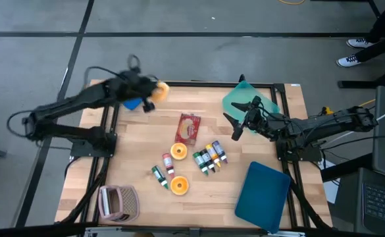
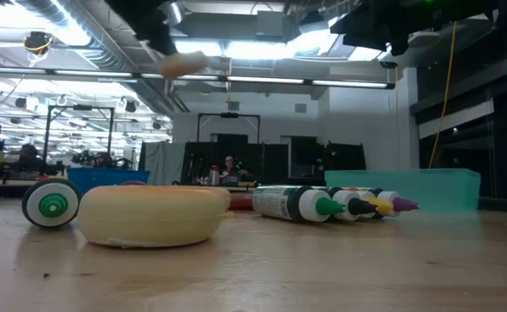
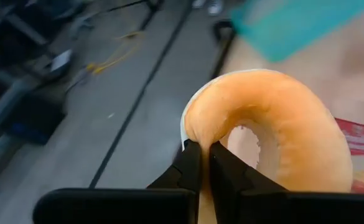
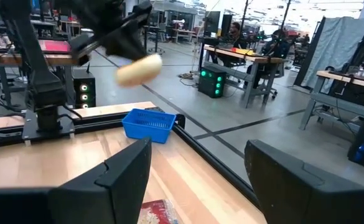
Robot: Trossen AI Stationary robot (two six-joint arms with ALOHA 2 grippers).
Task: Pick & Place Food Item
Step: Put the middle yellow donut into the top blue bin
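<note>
You see left gripper (image 3: 200, 163) clamped on donut (image 3: 275, 130), aloft | blue basket (image 1: 132, 104) beneath, half-hidden by arm | right gripper (image 1: 234, 124) spread wide, empty, beside teal tray (image 1: 235, 100)

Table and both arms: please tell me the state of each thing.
Left gripper: shut on the donut, lifted above the blue basket.
Right gripper: open, empty, by the teal tray.
Two donuts on table: lying flat.
Paint tubes: lying down.
</note>
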